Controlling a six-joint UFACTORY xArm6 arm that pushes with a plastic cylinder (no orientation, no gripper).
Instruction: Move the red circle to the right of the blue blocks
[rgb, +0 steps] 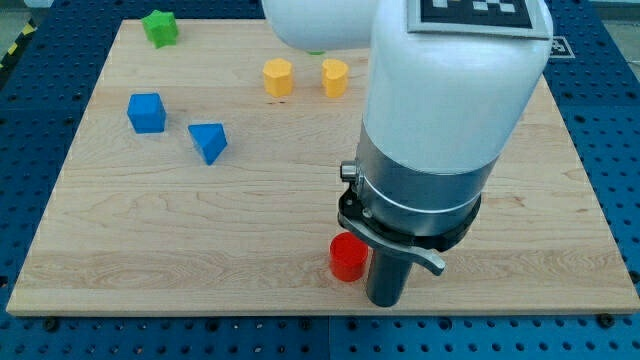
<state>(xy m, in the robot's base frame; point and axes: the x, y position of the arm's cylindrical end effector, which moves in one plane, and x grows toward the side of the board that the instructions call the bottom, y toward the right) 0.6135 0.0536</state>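
Note:
The red circle (348, 257) stands near the board's bottom edge, a little right of centre. My tip (386, 299) rests on the board just to its right, touching or nearly touching it. The blue cube (146, 112) and the blue triangular block (208, 142) lie at the view's left, far from the red circle. The arm's large white and grey body hides the board above the tip.
Two yellow blocks (278, 76) (335, 77) sit side by side near the top centre. A green star-like block (159, 27) lies at the top left. The wooden board (150, 230) ends just below the tip; a blue perforated table surrounds it.

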